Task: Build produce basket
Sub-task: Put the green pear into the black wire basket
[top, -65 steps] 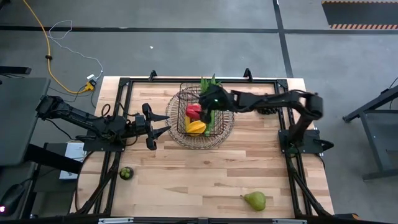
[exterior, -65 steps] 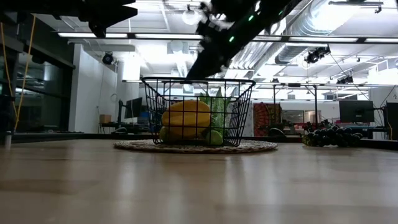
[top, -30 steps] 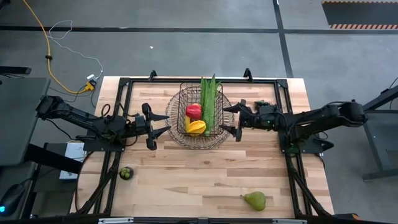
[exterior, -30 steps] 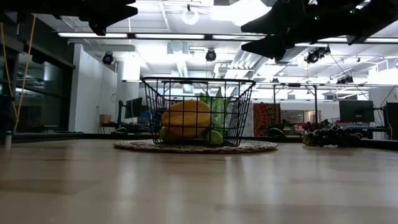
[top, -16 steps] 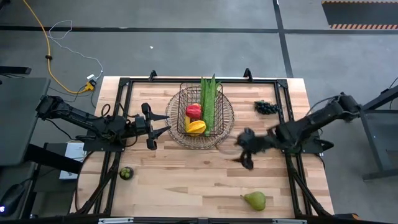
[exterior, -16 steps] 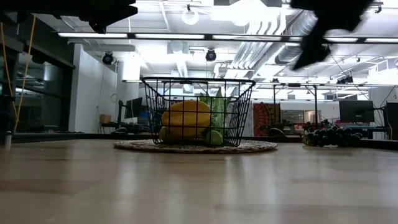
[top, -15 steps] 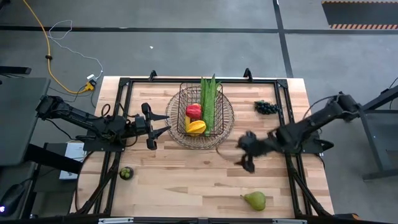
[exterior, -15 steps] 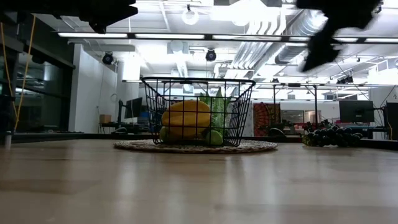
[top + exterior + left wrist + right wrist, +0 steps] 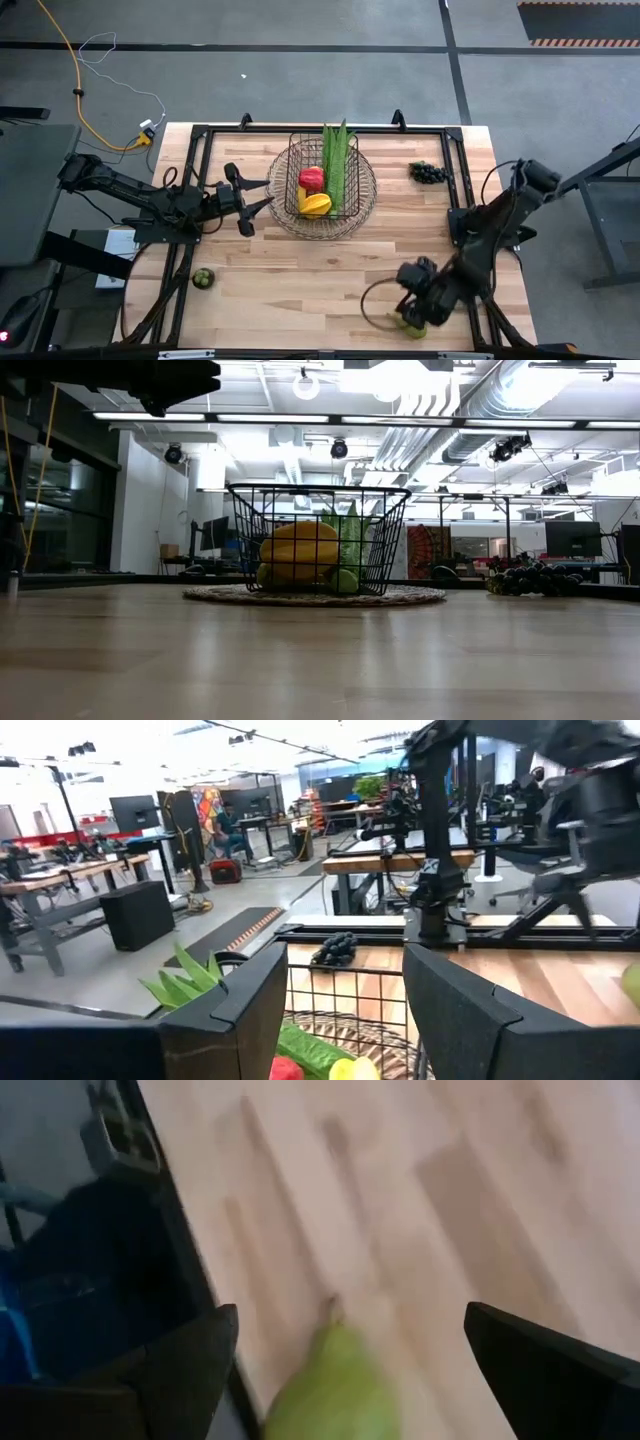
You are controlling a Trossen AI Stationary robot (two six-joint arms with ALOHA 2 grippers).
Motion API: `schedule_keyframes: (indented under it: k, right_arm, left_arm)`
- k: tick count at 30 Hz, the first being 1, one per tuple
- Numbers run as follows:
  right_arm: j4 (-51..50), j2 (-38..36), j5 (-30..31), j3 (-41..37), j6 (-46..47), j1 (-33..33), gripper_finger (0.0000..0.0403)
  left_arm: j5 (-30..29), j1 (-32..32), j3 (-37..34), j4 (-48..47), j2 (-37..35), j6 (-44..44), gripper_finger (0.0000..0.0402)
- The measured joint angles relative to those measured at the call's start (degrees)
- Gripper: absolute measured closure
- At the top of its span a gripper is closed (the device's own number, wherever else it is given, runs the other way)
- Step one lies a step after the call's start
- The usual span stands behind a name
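The dark wire basket [image 9: 322, 190] stands on a round woven mat at the table's far middle. It holds a red pepper [image 9: 312, 178], a yellow star fruit [image 9: 316, 204] and the long green bunch [image 9: 336, 165]. My right gripper [image 9: 413, 305] is open above the green pear [image 9: 325, 1380] near the table's near edge. Its fingers stand wide apart on either side of the pear and touch nothing. In the high view only a bit of the pear [image 9: 408, 323] shows under the gripper. My left gripper [image 9: 256, 192] is open and empty, left of the basket.
Dark grapes [image 9: 428, 173] lie on the table right of the basket and also show in the low view [image 9: 525, 578]. A small dark green round fruit [image 9: 203, 278] lies at the near left. The table's black frame rail [image 9: 190, 1270] runs close beside the pear.
My right gripper has swung from over the basket toward the table's near edge and has come down over the pear, staying open. It has left the low view. My left gripper has barely moved.
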Motion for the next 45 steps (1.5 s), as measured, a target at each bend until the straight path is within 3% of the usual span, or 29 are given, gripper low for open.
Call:
schedule_keyframes:
  k: [7,14,22,30,45]
  right_arm:
    - [-16.2,13.9,-8.5,12.9,8.6,1.7,0.0025]
    - [-14.9,21.4,-16.1,17.6,8.3,0.8,0.0025]
    - [-15.7,23.9,-20.9,17.9,12.8,1.0,0.0025]
    - [-14.9,26.9,-25.2,17.6,10.8,-0.2,0.0025]
    - [-15.4,27.1,-24.0,17.4,4.6,-1.0,0.0036]
  left_arm:
    - [-0.5,0.0,0.0,0.0,0.0,1.0,0.0213]
    - [-0.4,0.0,0.0,0.0,0.0,1.0,0.0213]
    - [-0.7,0.0,0.0,0.1,0.0,1.0,0.0213]
    - [-0.7,0.0,0.0,0.2,0.0,1.0,0.0213]
    - [-0.7,0.0,0.0,0.2,0.0,1.0,0.0213]
